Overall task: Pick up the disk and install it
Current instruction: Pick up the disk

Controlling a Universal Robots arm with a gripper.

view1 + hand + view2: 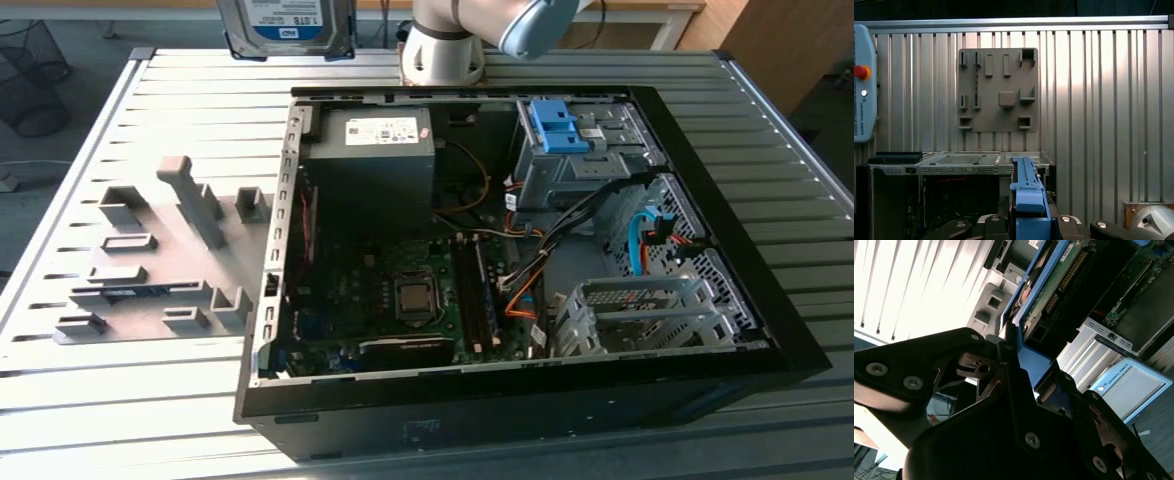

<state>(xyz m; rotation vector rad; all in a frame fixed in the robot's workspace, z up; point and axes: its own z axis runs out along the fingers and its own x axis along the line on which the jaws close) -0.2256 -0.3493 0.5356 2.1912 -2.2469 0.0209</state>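
Note:
The disk (287,25), a silver drive with a white-and-blue label in a blue carrier frame, hangs high above the table's far edge in the exterior view, beyond the open computer case (747,330). In the second wrist view my gripper (1021,357) is shut on the disk (1054,285), whose green circuit board and blue frame stick out past the black fingers (971,365). In the first wrist view the disk (1026,192) shows edge-on between the gripper's (1029,215) jaws, above the case.
In the case lie a grey power-supply box (371,150), a blue latch (561,125) on the drive cage, the motherboard and a metal drive bay (641,310). A grey fixture plate (147,260) sits on the slatted table (134,400). A teach pendant (861,85) lies nearby.

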